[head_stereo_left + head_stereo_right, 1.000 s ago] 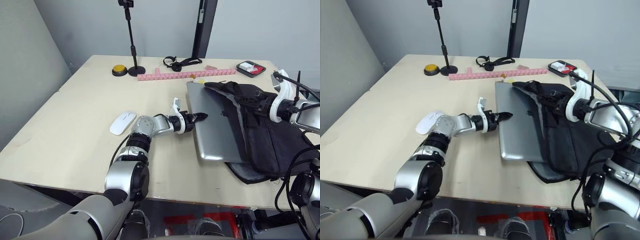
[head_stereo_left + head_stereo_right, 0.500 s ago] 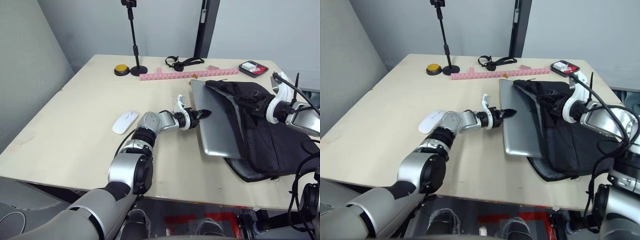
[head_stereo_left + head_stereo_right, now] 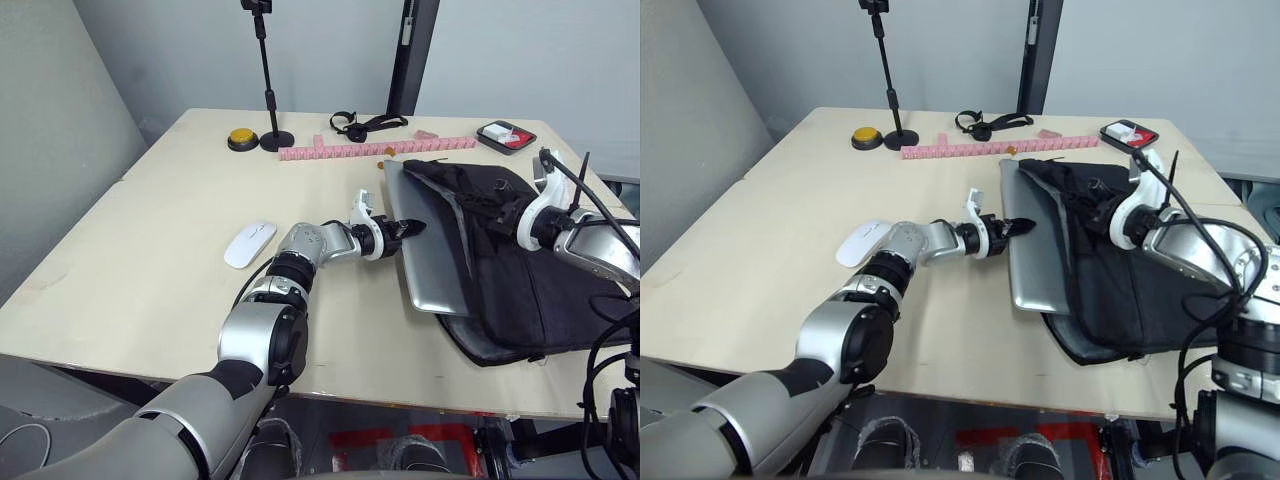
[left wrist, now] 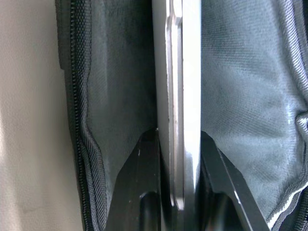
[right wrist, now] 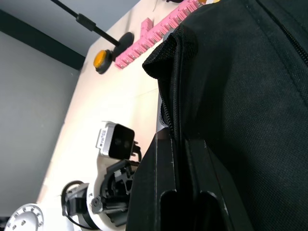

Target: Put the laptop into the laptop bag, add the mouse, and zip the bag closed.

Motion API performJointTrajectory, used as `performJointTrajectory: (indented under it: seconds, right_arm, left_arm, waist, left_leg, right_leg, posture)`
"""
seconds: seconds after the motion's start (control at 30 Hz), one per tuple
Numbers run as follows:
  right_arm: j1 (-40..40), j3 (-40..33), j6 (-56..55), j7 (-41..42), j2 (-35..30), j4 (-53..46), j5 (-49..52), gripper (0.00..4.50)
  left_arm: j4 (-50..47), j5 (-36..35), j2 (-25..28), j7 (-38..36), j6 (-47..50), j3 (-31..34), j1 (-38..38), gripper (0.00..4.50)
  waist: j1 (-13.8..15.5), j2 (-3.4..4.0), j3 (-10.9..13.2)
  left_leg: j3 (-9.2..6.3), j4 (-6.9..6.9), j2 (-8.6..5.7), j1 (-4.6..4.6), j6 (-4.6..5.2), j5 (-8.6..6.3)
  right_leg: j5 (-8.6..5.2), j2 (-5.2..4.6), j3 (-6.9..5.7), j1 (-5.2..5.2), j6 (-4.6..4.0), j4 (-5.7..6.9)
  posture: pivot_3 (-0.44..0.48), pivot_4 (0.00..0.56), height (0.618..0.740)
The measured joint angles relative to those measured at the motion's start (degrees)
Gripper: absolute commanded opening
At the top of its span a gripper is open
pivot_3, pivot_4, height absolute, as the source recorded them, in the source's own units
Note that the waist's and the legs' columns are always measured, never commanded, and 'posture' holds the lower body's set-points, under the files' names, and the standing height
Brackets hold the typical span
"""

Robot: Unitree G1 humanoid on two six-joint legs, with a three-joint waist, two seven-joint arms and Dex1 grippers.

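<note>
Laptop: thin silver metal rectangular laptop (image 3: 432, 250) is held up off the pale wooden counter (image 3: 150, 240) by the left pincer, partly slid into the bag, its outer strip showing bare.
Bag: flat black fabric laptop bag (image 3: 520, 290) with grey lining lies opened on the counter, its upper flap over the far side of the laptop.
Left pincer: left pincer (image 3: 408, 228) pinches the laptop's exposed long edge; the wrist view shows both black fingers (image 4: 139, 192) pressed on either face of the metal.
Right pincer: right pincer (image 3: 1102, 212) is pressed together on the bag's upper flap edge beside the zipper, holding the mouth up.
Key relation: laptop extends straight ahead of the left pincer into the bag; its long axis runs crosswise to that pincer's reach, so the push goes toward the right pincer.
Nearer arm: left, already on the laptop.
Mouse: small smooth white oval mouse (image 3: 247, 244) sits behind the left pincer, beside that forearm, well apart from the bag.
Stage: judged mid-insertion; mouse and zip not yet done.
</note>
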Motion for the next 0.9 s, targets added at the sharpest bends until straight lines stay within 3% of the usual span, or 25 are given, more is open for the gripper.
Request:
performJointTrajectory:
  seconds: [0.17,0.57,0.9]
  right_arm:
    - [-3.14,0.02,-0.36,-0.92,3.79,-0.27,0.67,0.02]
    - [-5.59,-0.05,0.13,-2.53,5.63,-0.21,1.14,0.02]
    - [-6.32,-0.08,0.11,-4.52,7.41,-0.25,1.14,0.02]
  left_arm:
    - [0.12,-0.01,-0.08,0.34,-0.95,0.33,-0.54,0.33]
    - [0.56,0.08,-0.17,0.56,-1.20,0.48,-1.00,0.33]
    - [0.66,2.39,-0.34,-2.87,-3.10,-4.22,-1.57,0.33]
  waist:
    - [-0.25,0.00,0.00]
    - [0.04,0.00,0.00]
    - [0.04,0.00,0.00]
  left_leg:
    - [0.00,0.00,0.00,-0.04,0.01,0.01]
    - [0.00,-0.02,-0.01,-0.07,-0.01,0.00]
    - [0.00,-0.03,-0.01,-0.07,-0.02,0.00]
  right_leg:
    - [0.04,0.00,0.00,-0.09,0.07,0.02]
    - [0.24,-0.01,-0.02,-0.10,0.42,-0.02]
    - [0.25,-0.01,-0.03,-0.10,0.44,-0.02]
  posture:
    - [0.000,0.150,0.739]
    - [0.000,0.150,0.739]
    - [0.000,0.150,0.739]
